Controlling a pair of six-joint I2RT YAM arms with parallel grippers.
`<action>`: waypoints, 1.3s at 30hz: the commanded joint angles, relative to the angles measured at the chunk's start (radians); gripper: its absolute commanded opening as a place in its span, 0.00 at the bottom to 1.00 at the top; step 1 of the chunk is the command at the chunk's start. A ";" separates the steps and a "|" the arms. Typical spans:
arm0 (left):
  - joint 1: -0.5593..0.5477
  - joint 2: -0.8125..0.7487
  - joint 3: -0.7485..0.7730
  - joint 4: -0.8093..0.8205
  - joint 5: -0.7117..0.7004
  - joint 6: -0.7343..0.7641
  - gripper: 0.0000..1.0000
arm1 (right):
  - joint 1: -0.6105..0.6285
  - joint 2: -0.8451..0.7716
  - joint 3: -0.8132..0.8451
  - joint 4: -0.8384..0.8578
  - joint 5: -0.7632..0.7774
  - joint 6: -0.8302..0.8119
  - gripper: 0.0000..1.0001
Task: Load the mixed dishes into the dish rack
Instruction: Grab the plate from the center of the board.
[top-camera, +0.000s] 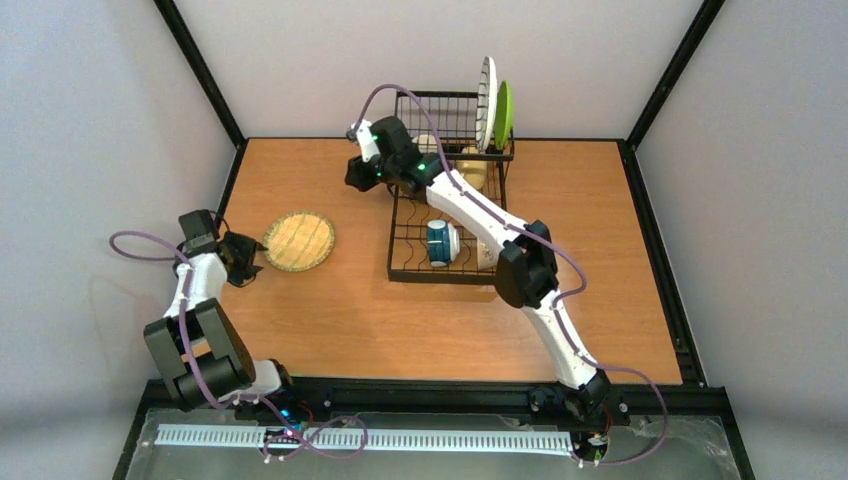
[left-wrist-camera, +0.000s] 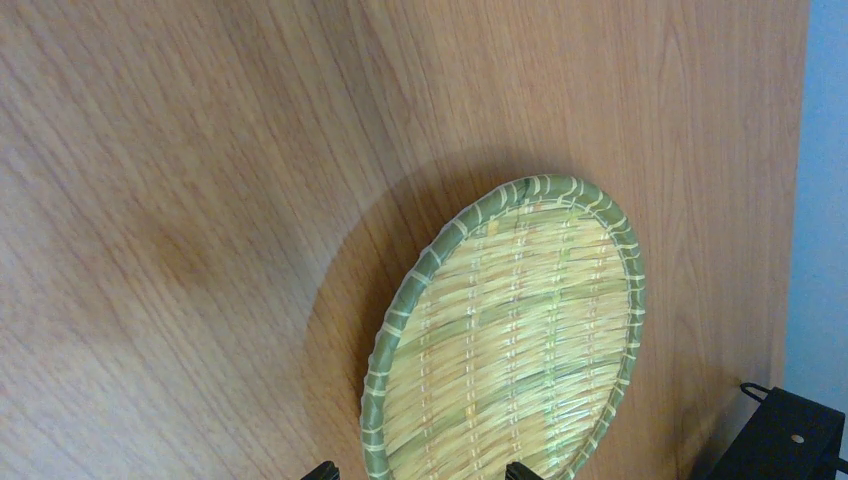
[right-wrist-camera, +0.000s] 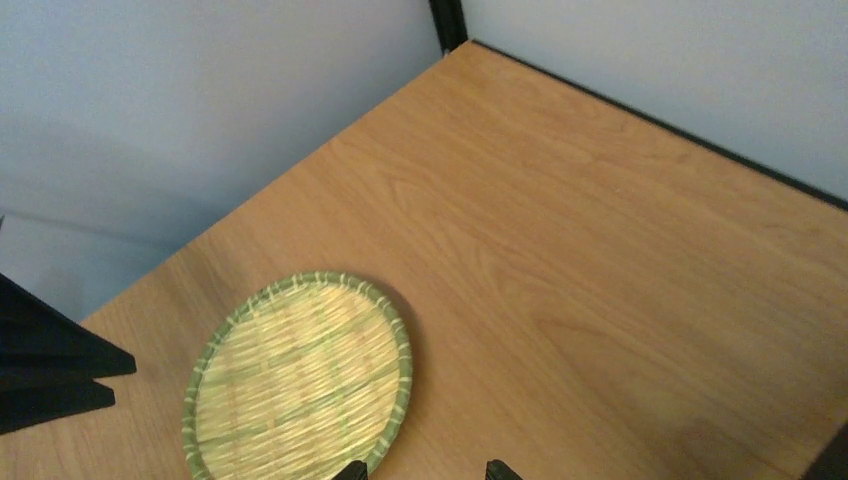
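The left gripper (top-camera: 250, 256) has its fingers spread and holds nothing. It sits at the left edge of the tan plate (top-camera: 299, 240), which lies flat on the table (top-camera: 330, 310), apart from the rack (top-camera: 391, 245) to its right. The right gripper (top-camera: 354, 176), also spread and empty, hovers beside the rack's far-left corner. In the rack, a striped plate (top-camera: 486, 100) and lime plate (top-camera: 504, 112) stand upright at the far right, and a teal cup (top-camera: 440, 243) lies at the near end.
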 joint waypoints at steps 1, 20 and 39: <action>0.005 -0.034 0.000 -0.040 -0.046 -0.022 0.94 | 0.037 0.042 0.032 -0.018 0.001 -0.009 0.68; 0.007 -0.124 -0.007 -0.053 -0.108 -0.021 0.96 | 0.086 0.030 0.050 -0.048 0.056 -0.074 0.68; 0.007 -0.090 -0.100 -0.021 -0.111 -0.109 1.00 | 0.160 0.064 0.085 -0.067 0.134 -0.110 0.68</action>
